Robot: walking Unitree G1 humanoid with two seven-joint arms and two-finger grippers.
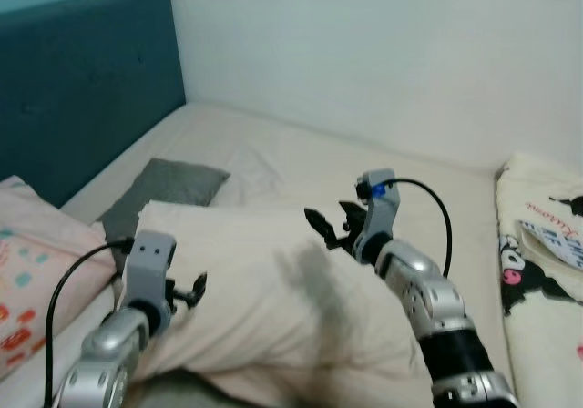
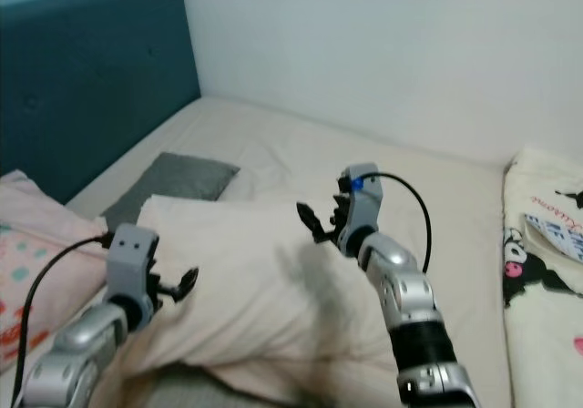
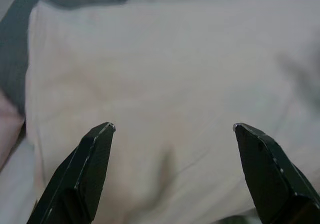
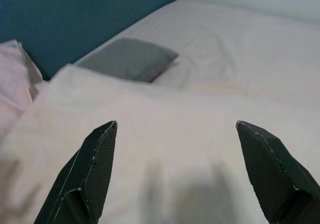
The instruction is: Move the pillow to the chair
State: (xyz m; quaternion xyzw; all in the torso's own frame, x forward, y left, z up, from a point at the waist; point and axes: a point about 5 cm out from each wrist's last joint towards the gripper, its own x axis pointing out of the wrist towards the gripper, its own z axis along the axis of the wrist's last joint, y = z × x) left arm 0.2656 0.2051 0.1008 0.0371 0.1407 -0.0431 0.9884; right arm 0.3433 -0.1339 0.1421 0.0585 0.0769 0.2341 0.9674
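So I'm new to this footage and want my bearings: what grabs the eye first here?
A big cream pillow lies across the bed, with the left gripper and right gripper hovering open over it. Behind it sits a small grey pillow near the teal headboard. A cartoon-print blanket lies on the robot's right.

Left arm raised at near left, wrist bent, left pincer [image 1: 193, 289] pointing right, fingers [image 3: 87, 169] spread wide apart. Right arm extended from near right toward centre, forearm angled up and left; right pincer [image 1: 326, 229] farther out, fingers [image 4: 95, 164] likewise wide apart. Both hold nothing.
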